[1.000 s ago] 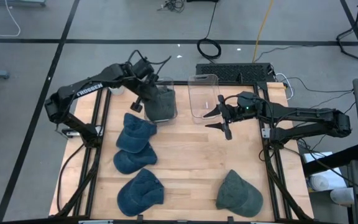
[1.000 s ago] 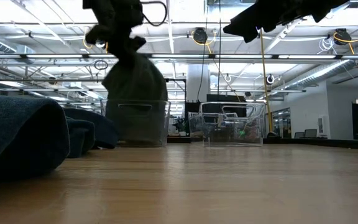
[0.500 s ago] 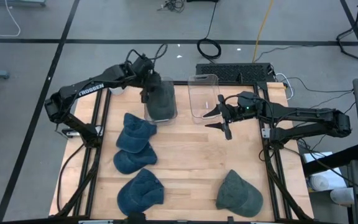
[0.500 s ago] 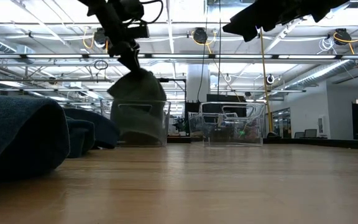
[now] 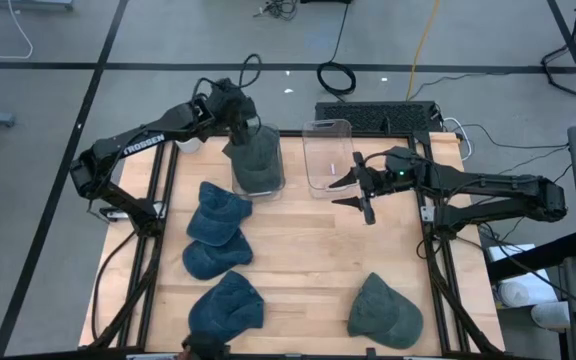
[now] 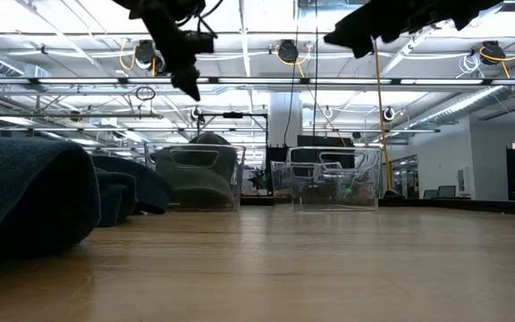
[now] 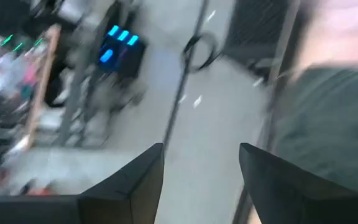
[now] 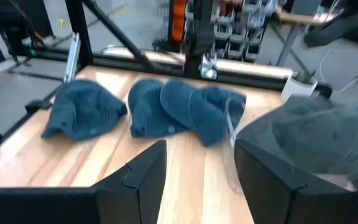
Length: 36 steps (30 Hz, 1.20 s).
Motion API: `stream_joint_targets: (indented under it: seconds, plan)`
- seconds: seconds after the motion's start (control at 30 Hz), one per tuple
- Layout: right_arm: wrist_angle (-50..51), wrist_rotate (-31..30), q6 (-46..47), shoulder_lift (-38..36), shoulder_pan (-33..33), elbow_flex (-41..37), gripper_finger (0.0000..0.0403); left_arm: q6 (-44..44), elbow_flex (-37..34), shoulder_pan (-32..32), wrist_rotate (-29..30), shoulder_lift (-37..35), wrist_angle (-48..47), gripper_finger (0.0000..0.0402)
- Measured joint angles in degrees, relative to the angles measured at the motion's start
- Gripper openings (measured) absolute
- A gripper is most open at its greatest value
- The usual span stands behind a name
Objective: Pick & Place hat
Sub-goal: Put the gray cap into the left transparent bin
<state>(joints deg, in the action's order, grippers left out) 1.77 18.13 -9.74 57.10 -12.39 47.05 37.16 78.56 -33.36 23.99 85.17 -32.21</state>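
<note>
Grey-green fabric hat sits slumped in the clear plastic bin by the counter's far edge; soft, light, pinch a fold; left gripper spread empty above it

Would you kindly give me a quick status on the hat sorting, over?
Left claw open above left bin. Green hat lies in that bin. Right claw open, empty, beside right bin. No obstruction.

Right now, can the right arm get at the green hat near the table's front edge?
Probably yes. The right hand is open and empty, and the green hat lies alone on the same side, nothing between them.
</note>
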Motion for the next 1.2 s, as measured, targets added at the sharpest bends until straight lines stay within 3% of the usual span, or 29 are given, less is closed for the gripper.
stream_joint_targets:
  seconds: [0.33,0.43,0.57,0.73,0.9,1.03,1.2]
  plan:
    - [4.94,0.02,3.77,-11.21,-0.03,-0.12,0.0176,-14.94,0.02,-4.34,-47.49,-11.71,-2.32,0.0214]
    - [3.99,2.23,7.80,-14.49,0.56,-2.43,0.0175,-17.94,0.02,-5.81,-56.90,-16.79,-4.81,0.0214]
    - [-6.78,10.21,13.21,-17.90,2.31,-8.84,0.0171,-22.05,-2.11,-5.59,-64.97,-24.73,-4.14,0.0214]
    - [-25.84,16.78,21.75,-20.79,4.68,-19.22,0.0169,-30.31,-12.21,-3.71,-66.62,-36.68,4.98,0.0214]
    - [-36.06,18.84,29.29,-22.34,7.91,-27.21,0.0169,-34.98,-22.16,-3.36,-61.14,-46.95,13.11,0.0214]
    - [-40.55,19.55,33.19,-22.49,13.38,-30.36,0.0169,-36.20,-24.85,-3.35,-54.70,-52.37,12.63,0.0214]
    - [-45.77,19.30,32.31,-22.16,21.66,-30.95,0.0169,-36.18,-25.51,-3.35,-53.99,-54.67,12.22,0.0214]
